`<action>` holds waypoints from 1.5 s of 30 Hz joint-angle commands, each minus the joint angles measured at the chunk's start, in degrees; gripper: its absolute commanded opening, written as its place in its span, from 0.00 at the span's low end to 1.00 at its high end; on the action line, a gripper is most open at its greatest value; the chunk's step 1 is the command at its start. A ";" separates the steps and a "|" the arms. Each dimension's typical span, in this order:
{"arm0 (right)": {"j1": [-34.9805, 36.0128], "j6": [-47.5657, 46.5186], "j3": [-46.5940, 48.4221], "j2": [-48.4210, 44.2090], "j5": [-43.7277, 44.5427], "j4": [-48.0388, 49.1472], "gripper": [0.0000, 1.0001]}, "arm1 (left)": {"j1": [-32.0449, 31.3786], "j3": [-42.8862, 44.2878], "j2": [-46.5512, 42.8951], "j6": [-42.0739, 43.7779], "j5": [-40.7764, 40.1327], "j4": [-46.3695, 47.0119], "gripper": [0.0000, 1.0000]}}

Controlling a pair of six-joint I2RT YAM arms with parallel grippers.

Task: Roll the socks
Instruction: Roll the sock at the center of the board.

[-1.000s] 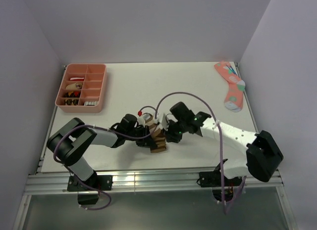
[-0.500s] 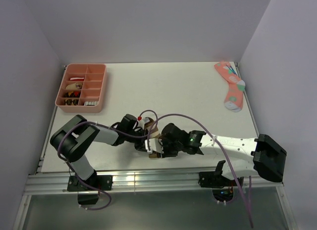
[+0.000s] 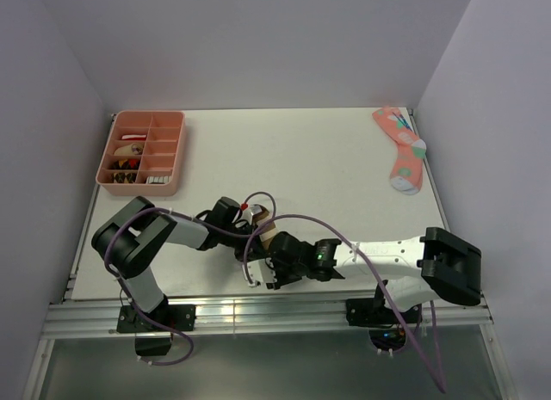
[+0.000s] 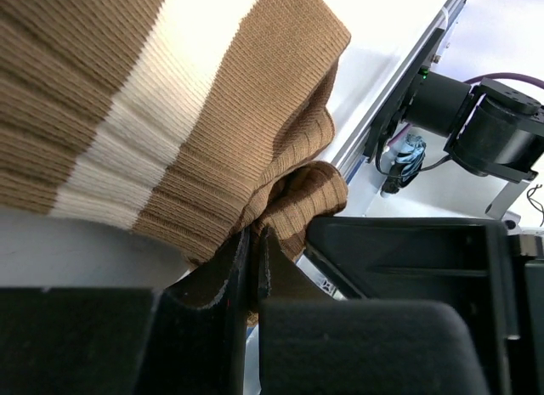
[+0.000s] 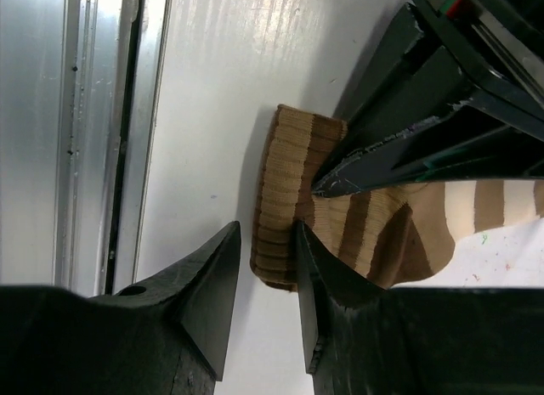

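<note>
One sock is brown-and-tan striped. It lies bunched near the table's front edge between both grippers. My left gripper (image 4: pixel 252 249) is shut on a fold of its ribbed cuff (image 4: pixel 297 200). In the right wrist view my right gripper (image 5: pixel 267 228) stands open, straddling the rolled cuff edge (image 5: pixel 285 183). Its right finger (image 5: pixel 319 276) rests against the cuff; its left finger (image 5: pixel 204 284) is apart from it. The left gripper's fingers (image 5: pixel 408 136) pinch the sock just beyond. From above, the right gripper (image 3: pixel 275 264) sits just in front of the left gripper (image 3: pixel 252 236).
A pink sock with coloured dots (image 3: pixel 403 150) lies at the back right corner. A salmon compartment tray (image 3: pixel 176 159) holding small items stands at the back left. The metal rail of the table's front edge (image 3: pixel 258 311) runs close in front of the right gripper. Purple cables loop over both arms.
My right arm has swung from the sock's right side down to its near side, low by the front edge, and its jaws have opened wider. The left gripper stays shut on the sock.
</note>
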 commanded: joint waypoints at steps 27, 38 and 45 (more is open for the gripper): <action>1.35 1.43 1.37 5.28 3.71 1.06 0.24 | 0.64 -5.85 -3.30 -8.67 -3.24 10.77 0.23; -8.22 2.14 9.98 5.45 -12.53 -12.82 0.14 | 0.73 -12.27 -14.20 -17.13 -20.89 24.06 0.34; -13.15 1.61 13.94 10.19 -18.43 -19.15 0.13 | 0.73 -18.68 -26.31 -17.23 -36.17 21.53 0.33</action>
